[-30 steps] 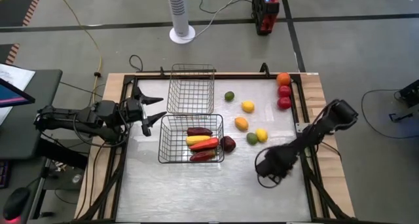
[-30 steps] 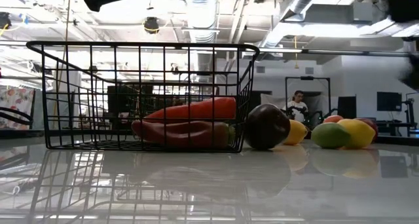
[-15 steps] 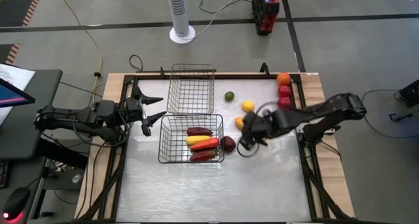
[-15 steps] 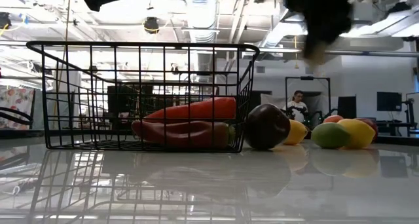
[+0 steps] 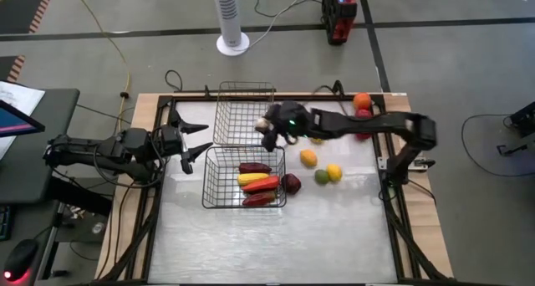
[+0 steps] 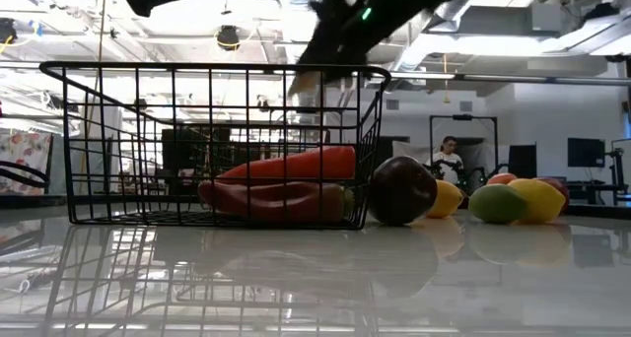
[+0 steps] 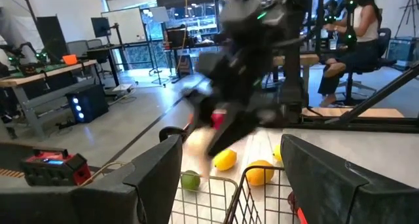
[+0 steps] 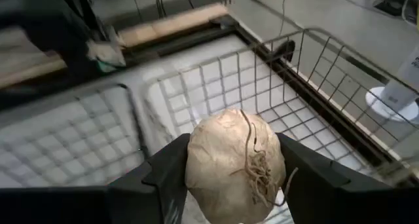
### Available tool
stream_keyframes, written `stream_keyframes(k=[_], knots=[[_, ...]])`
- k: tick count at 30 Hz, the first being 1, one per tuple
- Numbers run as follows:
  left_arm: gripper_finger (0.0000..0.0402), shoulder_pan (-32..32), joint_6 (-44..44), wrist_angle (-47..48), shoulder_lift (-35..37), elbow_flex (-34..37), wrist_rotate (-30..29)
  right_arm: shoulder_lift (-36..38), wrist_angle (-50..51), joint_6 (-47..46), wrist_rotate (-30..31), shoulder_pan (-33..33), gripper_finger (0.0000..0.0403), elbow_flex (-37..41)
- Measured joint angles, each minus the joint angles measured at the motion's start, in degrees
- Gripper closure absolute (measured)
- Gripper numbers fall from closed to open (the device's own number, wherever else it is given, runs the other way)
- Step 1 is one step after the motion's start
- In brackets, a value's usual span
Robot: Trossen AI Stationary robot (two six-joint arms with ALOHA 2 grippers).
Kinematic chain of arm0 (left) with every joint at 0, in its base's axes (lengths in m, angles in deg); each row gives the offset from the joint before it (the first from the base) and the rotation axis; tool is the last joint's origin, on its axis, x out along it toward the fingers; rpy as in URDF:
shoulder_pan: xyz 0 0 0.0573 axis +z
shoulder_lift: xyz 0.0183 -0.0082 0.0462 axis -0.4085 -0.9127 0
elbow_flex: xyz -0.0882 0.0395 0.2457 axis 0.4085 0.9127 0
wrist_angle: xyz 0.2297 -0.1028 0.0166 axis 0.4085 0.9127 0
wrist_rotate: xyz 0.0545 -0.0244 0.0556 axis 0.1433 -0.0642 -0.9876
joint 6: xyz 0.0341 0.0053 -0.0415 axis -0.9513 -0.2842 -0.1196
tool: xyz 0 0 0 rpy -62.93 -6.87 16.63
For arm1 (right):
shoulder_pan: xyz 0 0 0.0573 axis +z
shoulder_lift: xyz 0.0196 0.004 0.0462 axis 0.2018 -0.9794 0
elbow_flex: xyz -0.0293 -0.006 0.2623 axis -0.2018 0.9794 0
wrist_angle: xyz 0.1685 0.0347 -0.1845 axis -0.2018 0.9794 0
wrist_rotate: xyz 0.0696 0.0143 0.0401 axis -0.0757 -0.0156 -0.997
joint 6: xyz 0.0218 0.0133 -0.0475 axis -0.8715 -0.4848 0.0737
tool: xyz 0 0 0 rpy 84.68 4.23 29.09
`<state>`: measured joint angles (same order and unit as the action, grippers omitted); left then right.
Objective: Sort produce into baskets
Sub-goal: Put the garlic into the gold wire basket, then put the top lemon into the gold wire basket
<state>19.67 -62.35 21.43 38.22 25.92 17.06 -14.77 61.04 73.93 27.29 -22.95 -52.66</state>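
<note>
At the left edge of the high view, the left gripper (image 5: 194, 140) is waiting with fingers spread. Just right, the silvery basket (image 5: 244, 112) is sitting above the darker basket (image 5: 219, 182). Over the silvery basket's right rim, the right gripper (image 5: 269, 127) is pinching a pale round bulb (image 8: 236, 162). Loose fruit (image 5: 308, 157) is lying farther right.

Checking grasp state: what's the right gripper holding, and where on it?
The right gripper holds a pale beige round piece with a stringy root, fingers clamping its two sides, above the silvery basket. Left gripper holds nothing.
</note>
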Motion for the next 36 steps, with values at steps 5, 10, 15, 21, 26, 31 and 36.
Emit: stream_keyframes(k=[5, 10, 15, 21, 26, 31, 36], knots=[[0.0152, 0.0, -0.05, 0.66, 0.0, 0.0, 0.0, -6.43, 1.73, 0.17, -7.46, -3.09, 0.0133, -6.13], [0.0152, 0.0, -0.47, 0.67, 0.02, 0.0, 0.0, -8.92, 7.91, 0.77, -8.3, -3.9, 0.0091, -10.58], [0.0152, 0.0, -0.16, 0.73, 0.02, 0.0, 0.02, -4.83, 15.38, 2.66, -4.02, -3.9, 0.0074, -11.34], [0.0152, 0.0, 0.08, 1.8, -0.01, 0.0, 0.02, 3.43, 31.24, 3.14, 3.77, -3.9, 0.0075, -8.95], [0.0152, 0.0, 1.45, 2.66, 0.0, 0.0, 0.04, 10.8, 35.78, -0.23, 5.58, -4.47, 0.0079, 1.93], [0.0152, -0.01, 2.06, 2.68, 0.0, 0.0, 0.07, 17.13, 30.34, -3.4, 6.98, -6.37, 0.0081, 16.62], [0.0152, 0.0, 2.57, 2.41, 0.0, 0.0, 0.07, 19.89, 19.13, -3.23, 6.13, -8.46, 0.0081, 27.91]])
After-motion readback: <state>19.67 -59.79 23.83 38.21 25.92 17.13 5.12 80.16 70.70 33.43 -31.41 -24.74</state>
